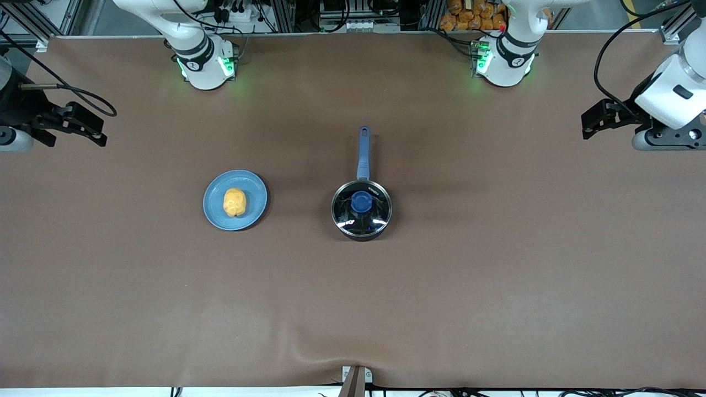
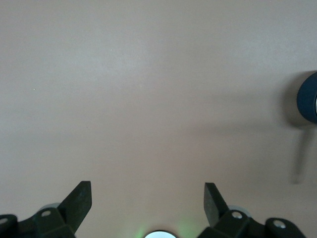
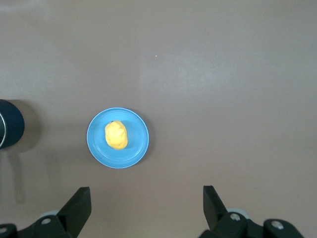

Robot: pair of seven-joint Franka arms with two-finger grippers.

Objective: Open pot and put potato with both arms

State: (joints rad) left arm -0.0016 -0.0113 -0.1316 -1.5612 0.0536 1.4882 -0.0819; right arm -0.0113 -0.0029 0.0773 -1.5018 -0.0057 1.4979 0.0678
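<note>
Pot: you had it mid-table, lid on, handle toward the bases; beside the plate
Potato: lay on that plate, toward the right arm's end
Left gripper: waited over bare table; fingers wide apart, empty
Right gripper: waited high above the plate; fingers wide apart, empty

Left gripper fingers spread, pot at edge

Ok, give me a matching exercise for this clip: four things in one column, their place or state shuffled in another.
Things:
1. potato
2. lid
3. left gripper
4. blue plate

Places or states:
A. closed on the pot
B. beside the pot, toward the right arm's end
C. open, over bare table
D. on the plate

Pairs: 1-D, 2-A, 3-C, 4-B
</note>
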